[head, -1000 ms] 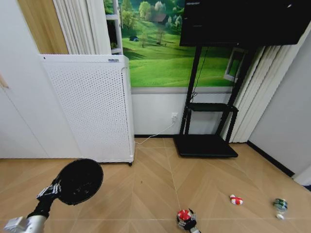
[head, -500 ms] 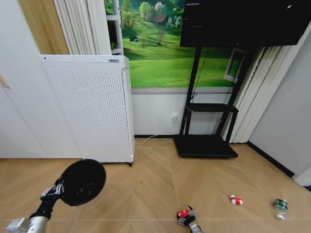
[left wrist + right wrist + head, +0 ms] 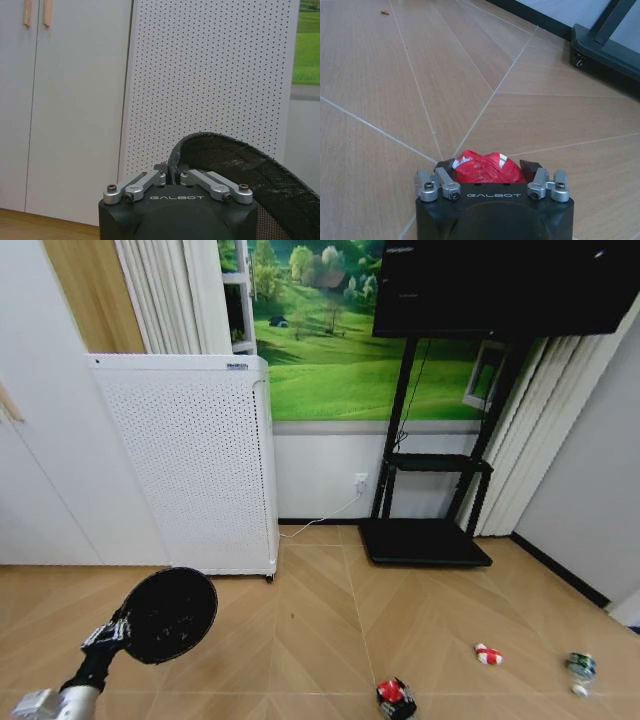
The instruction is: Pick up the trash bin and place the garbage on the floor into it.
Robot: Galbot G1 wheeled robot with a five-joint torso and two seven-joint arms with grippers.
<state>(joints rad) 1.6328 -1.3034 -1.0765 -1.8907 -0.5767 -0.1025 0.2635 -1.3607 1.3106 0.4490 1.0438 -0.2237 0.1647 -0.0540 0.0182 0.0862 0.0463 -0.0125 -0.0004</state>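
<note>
Floor [image 3: 300, 640]: smooth tan wood planks, chevron joints, w/ a dark strip along the right-hand wall. Tall white perforated appliance [image 3: 190, 460] stands on it at back left, flat boxy metal-look panel dotted w/ fine holes.

Trash bin [image 3: 170, 613]: round black mesh, slightly tapered, held up off the floor at the robot's left, tipped so its round end faces the head cam. Left gripper [image 3: 172, 175] is clamped on the bin's thin rim; silver finger links drawn close together, rim pinched between them, mesh wall curving away beyond.

Right gripper [image 3: 492, 167] sits low over the floor, front centre. Jaws closing on a red-and-white lump [image 3: 487, 167], crinkly & glossy, sitting between the two dark pads.

Second red-and-white lump [image 3: 488, 654] lies on the floor well to the right of that gripper. Small green-and-silver bottle [image 3: 579, 669], white cap, lies further right, near the wall strip.
</note>
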